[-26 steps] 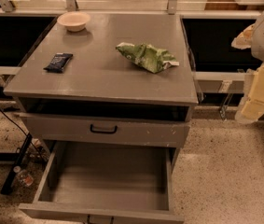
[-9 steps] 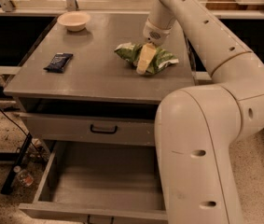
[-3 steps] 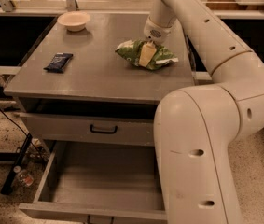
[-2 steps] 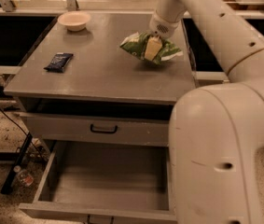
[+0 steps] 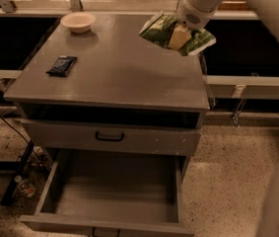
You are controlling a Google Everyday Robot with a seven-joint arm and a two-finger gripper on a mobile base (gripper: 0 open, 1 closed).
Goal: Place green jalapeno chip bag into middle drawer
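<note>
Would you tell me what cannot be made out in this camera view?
Camera view:
- Bag: its middle is hidden by the gripper clamped on it above the cabinet top's right rear corner. The print is unreadable.
- Drawer: the rear floor is shadowed under the drawer front, and the front lip is cut by the bottom edge.
- Packet: the label is too small to read.
- Arm: cut off by the top and right edges.

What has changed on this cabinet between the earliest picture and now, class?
The gripper reached in, closed on the green jalapeno chip bag and lifted it off the cabinet top, toward the right edge. The bowl, dark packet and open middle drawer stayed put.
</note>
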